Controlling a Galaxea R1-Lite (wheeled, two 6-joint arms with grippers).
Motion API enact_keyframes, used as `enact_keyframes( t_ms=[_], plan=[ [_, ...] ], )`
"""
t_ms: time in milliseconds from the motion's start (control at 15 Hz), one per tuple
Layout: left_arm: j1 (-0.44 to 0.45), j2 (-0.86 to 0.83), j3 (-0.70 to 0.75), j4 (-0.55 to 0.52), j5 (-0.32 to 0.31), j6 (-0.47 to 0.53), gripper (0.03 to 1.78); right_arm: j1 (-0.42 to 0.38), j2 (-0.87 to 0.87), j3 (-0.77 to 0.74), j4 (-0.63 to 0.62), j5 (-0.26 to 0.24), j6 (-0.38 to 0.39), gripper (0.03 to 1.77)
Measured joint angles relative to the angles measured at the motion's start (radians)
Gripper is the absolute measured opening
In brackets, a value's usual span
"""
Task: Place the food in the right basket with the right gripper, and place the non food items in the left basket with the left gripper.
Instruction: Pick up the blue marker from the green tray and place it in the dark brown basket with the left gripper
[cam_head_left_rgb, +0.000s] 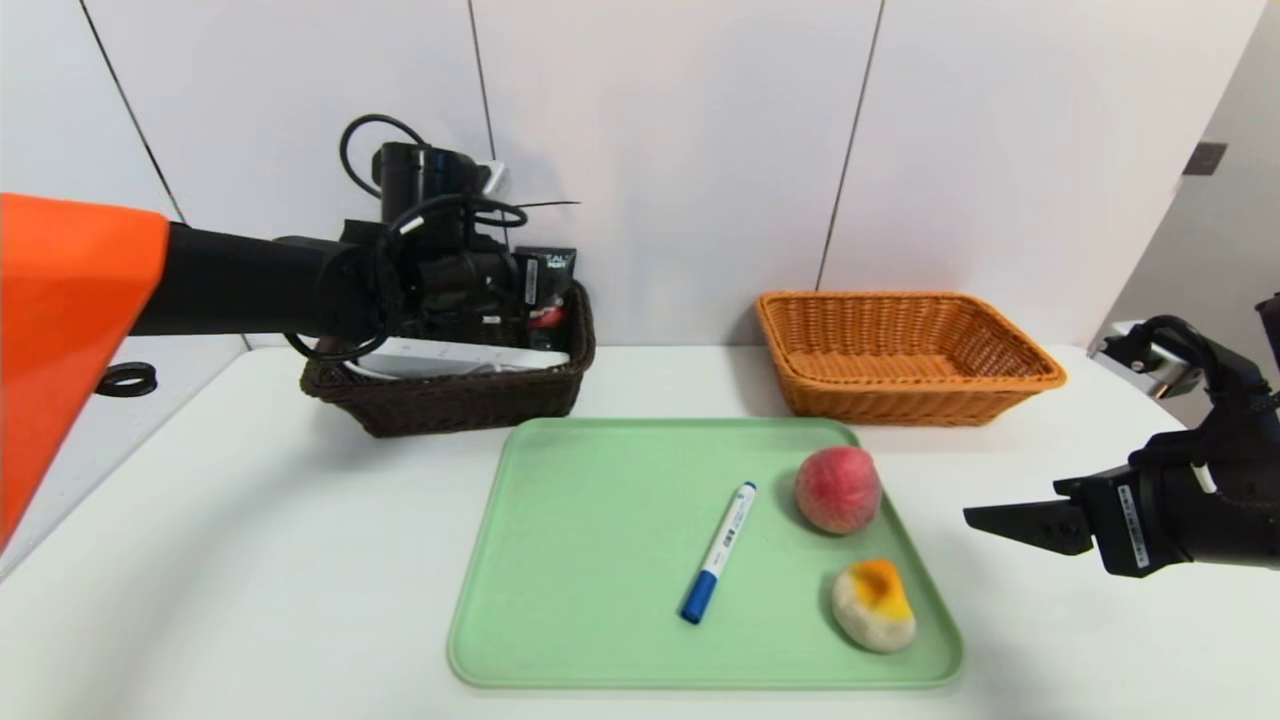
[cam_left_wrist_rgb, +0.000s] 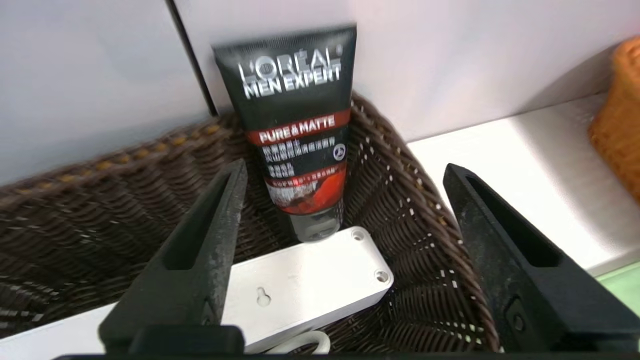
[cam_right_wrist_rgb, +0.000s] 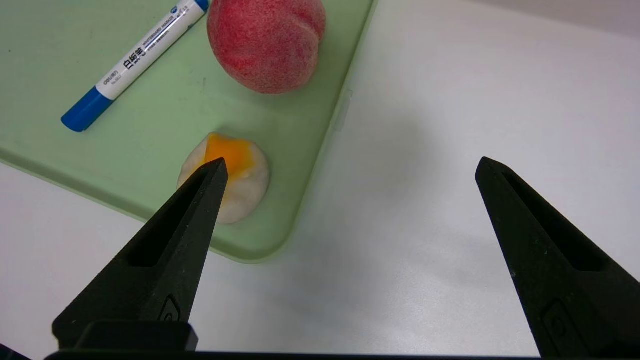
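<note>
Left gripper (cam_left_wrist_rgb: 345, 175) over dark basket (cam_head_left_rgb: 470, 400), fingers wide, nothing held; black tube (cam_left_wrist_rgb: 300, 125) and power strip (cam_left_wrist_rgb: 310, 285) inside. Left to do: marker (cam_head_left_rgb: 718, 553), peach (cam_head_left_rgb: 838, 490), beige lump (cam_head_left_rgb: 873, 606), all on green tray (cam_head_left_rgb: 700, 678). Right gripper (cam_right_wrist_rgb: 352, 160) idle beside tray, fingers wide, empty

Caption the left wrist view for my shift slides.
Open black left gripper above dark brown wicker basket holding black L'Oréal tube and long white power strip.
</note>
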Motion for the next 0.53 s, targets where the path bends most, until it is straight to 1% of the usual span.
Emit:
enact_keyframes(
  t_ms=[267, 400, 533],
  plan=[
    [-0.011, -0.125, 0.003, 0.024, 0.0, 0.001, 1.53, 0.0, -0.006, 0.002, 0.0, 0.001, 0.001, 1.71],
    [-0.059, -0.193, 0.011, 0.083, 0.007, -0.011, 1.56, 0.0, -0.009, 0.003, 0.0, 0.001, 0.002, 1.71],
    [-0.138, -0.251, 0.029, 0.15, 0.035, -0.04, 1.6, 0.0, -0.012, 0.003, 0.0, 0.0, 0.003, 1.71]
  ],
)
